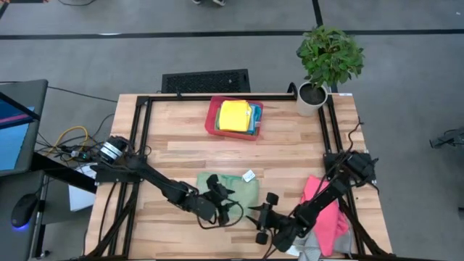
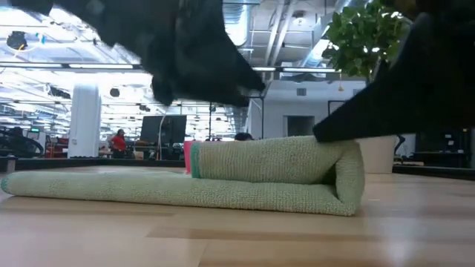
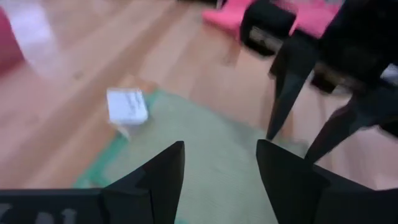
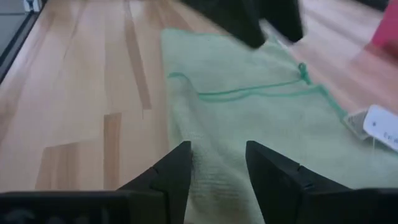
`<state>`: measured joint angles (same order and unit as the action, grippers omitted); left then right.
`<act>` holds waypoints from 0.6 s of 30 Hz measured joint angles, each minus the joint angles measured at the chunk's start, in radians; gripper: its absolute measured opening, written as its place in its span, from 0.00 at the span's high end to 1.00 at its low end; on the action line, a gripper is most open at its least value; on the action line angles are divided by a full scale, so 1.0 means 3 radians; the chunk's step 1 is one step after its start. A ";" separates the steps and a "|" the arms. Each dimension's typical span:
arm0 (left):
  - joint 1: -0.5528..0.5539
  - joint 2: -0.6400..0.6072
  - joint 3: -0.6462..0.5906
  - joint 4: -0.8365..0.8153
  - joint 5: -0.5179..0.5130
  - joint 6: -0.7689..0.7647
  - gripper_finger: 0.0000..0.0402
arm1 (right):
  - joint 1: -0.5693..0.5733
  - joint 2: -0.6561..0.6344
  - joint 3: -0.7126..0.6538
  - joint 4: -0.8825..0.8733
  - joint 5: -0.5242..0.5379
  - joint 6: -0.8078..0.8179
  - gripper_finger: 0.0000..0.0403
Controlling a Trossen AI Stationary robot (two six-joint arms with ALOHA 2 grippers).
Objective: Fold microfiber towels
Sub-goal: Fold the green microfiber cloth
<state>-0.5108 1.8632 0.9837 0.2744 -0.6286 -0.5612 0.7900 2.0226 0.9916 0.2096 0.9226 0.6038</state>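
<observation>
Both the left gripper [image 1: 221, 199] and right gripper [image 1: 262, 216] stood parted, apparently empty, at the folded green towel's [image 1: 235, 188] six-o'clock edge.

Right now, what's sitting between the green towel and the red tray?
Only bare wood of the table; in the high view nothing lies between the green towel and the red tray.

Blurred throughout in the left wrist view: white tag [image 3: 127, 106] on the green towel [image 3: 205, 155], print unreadable. Pink towel [image 3: 311, 15] cut off at that picture's edge, partly behind the right end effector [image 3: 311, 134]. In the low view, both arms only dark shapes cut by the upper edge; far side of the green towel [image 2: 274, 159] hidden behind its own fold. From above, cloths under the yellow towel [image 1: 235, 116] in the red tray [image 1: 212, 119] mostly covered, colours barely told. Left end effector [image 1: 217, 190] too small there to judge.
</observation>
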 joint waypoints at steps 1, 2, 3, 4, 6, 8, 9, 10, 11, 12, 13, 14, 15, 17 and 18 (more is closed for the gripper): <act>0.0001 0.0082 0.0018 0.0061 0.0043 -0.0028 0.54 | 0.0002 0.0026 0.0004 0.0021 -0.0011 0.0033 0.56; 0.0005 0.0162 0.0043 0.0110 0.0086 -0.0049 0.55 | 0.0007 0.0058 0.0010 0.0033 -0.0045 0.0070 0.56; 0.0007 0.0223 0.0052 0.0111 0.0089 -0.0083 0.56 | 0.0012 0.0089 0.0007 0.0038 -0.0073 0.0084 0.56; 0.0007 0.0275 0.0057 0.0110 0.0091 -0.0099 0.56 | 0.0014 0.0118 0.0001 0.0038 -0.0114 0.0098 0.56; 0.0008 0.0377 0.0087 0.0116 0.0102 -0.0137 0.57 | 0.0029 0.0175 0.0005 0.0050 -0.0148 0.0191 0.56; 0.0008 0.0402 0.0088 0.0090 0.0109 -0.0168 0.57 | 0.0036 0.0213 0.0003 0.0031 -0.0173 0.0254 0.56; 0.0009 0.0406 0.0088 0.0092 0.0122 -0.0181 0.57 | 0.0036 0.0237 0.0004 0.0045 -0.0204 0.0262 0.56; 0.0017 0.0425 0.0096 0.0102 0.0148 -0.0213 0.57 | 0.0036 0.0259 0.0006 0.0055 -0.0293 0.0272 0.56; 0.0020 0.0438 0.0097 0.0096 0.0155 -0.0228 0.57 | 0.0036 0.0273 0.0006 0.0052 -0.0324 0.0267 0.57; 0.0021 0.0444 0.0086 0.0073 0.0156 -0.0229 0.57 | 0.0035 0.0274 0.0005 0.0051 -0.0339 0.0261 0.57; 0.0021 0.0445 0.0084 0.0074 0.0169 -0.0228 0.57 | 0.0035 0.0265 0.0006 0.0055 -0.0350 0.0242 0.57; 0.0022 0.0445 0.0087 0.0091 0.0198 -0.0233 0.57 | 0.0037 0.0242 0.0005 0.0039 -0.0351 0.0198 0.57; 0.0022 0.0445 0.0093 0.0092 0.0227 -0.0243 0.57 | 0.0047 0.0198 -0.0001 0.0025 -0.0343 0.0129 0.57; 0.0024 0.0445 0.0092 0.0069 0.0243 -0.0247 0.57 | 0.0056 0.0060 0.0004 0.0040 -0.0302 0.0009 0.57; 0.0024 0.0445 0.0091 0.0070 0.0246 -0.0237 0.57 | 0.0058 -0.0013 0.0006 0.0051 -0.0284 -0.0062 0.57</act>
<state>-0.5037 1.9968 1.0111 0.2953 -0.5549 -0.6322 0.8074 2.0188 0.9936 0.2249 0.8374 0.5852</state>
